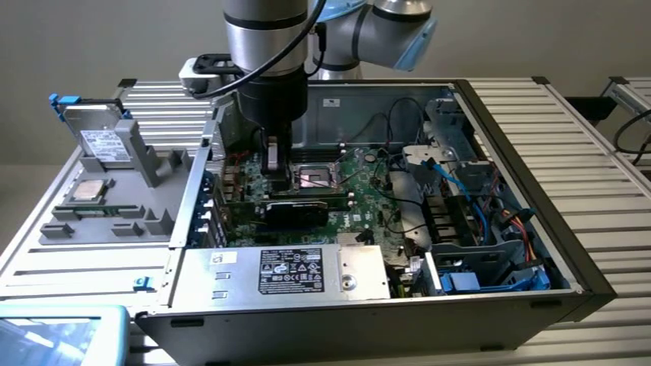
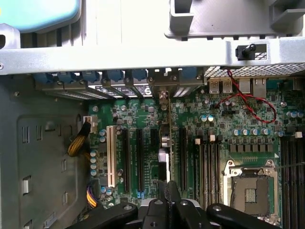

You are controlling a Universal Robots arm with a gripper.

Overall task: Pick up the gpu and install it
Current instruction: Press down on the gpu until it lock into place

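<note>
Black gripper (image 2: pixel 169 200) fingers, nearest the wrist camera at the lower centre of that frame, are seen drawn together on nothing at the top edge of the gpu (image 2: pixel 170 138), which runs away from them edge-on as a thin line toward the rear slot brackets (image 2: pixel 119 88) at the upper centre. In the exterior view the same gripper (image 1: pixel 273 162) is lowered into the open computer case (image 1: pixel 569 252) at centre frame, and the gpu (image 1: pixel 295 210) is seen standing on edge on the motherboard (image 1: pixel 367 217), its black cooler facing the camera, just below the empty CPU socket (image 1: pixel 315 179). Whether the card is fully seated in its expansion slot (image 2: pixel 183 157) cannot be told. The card is judged light and stiff but fragile: it should be held by the bare board edge, not by the cooler or the small components, and pressed straight down, since a tilt could strain the edge connector. At the left of the exterior view a grey parts tray (image 1: pixel 102 221) is seen holding a hard drive (image 1: pixel 100 143) and a processor (image 1: pixel 90 191).
</note>
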